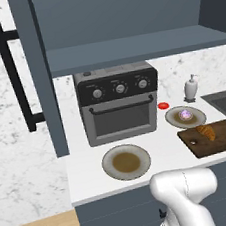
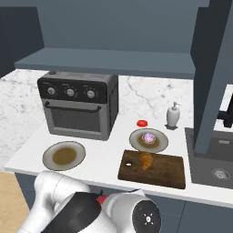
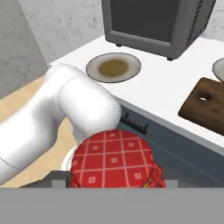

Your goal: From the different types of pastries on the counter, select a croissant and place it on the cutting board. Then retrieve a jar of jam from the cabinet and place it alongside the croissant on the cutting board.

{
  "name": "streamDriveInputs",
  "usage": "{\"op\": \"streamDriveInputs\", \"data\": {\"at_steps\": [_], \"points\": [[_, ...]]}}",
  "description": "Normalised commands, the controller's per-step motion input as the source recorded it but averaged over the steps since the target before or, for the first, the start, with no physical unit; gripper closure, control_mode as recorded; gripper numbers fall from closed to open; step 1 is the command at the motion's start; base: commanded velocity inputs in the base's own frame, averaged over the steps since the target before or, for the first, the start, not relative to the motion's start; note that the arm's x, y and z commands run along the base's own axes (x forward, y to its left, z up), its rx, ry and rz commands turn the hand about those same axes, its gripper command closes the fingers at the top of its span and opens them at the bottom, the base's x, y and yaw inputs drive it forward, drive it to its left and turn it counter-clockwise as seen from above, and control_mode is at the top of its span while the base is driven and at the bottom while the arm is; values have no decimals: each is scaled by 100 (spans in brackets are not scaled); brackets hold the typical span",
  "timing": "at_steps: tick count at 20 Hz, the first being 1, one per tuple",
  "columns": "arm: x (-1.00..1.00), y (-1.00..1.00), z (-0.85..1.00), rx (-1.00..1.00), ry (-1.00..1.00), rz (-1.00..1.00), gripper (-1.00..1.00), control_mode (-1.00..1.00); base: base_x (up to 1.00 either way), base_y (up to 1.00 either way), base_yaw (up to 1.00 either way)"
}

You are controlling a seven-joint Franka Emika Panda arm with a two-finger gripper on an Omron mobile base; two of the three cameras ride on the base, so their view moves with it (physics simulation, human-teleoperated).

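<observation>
**Jam jar at the hand, croissant on the board**

Beyond the hand lies the counter (image 1: 160, 151), with the cutting board (image 2: 161, 170) ahead carrying the croissant (image 2: 146, 160). The jar (image 3: 112, 159) sits right against the gripper (image 3: 114, 183); whether it is clamped, I cannot tell.

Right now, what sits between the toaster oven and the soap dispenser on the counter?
A flat red disc lies on the white counter between the toaster oven and the soap dispenser; both base views show it.
</observation>
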Motion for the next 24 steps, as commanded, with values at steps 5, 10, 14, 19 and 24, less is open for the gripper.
{"op": "streamDriveInputs", "data": {"at_steps": [5,10,14,19,24], "points": [[100,-8,-4,0,0,-35,100,-100,0,0,0],[44,-16,0,6,1,-13,100,-100,0,0,0],[93,-42,-1,10,0,-3,100,-100,0,0,0],[100,-59,0,7,0,-9,100,-100,0,0,0],[27,-54,-3,11,0,-4,100,-100,0,0,0]]}}
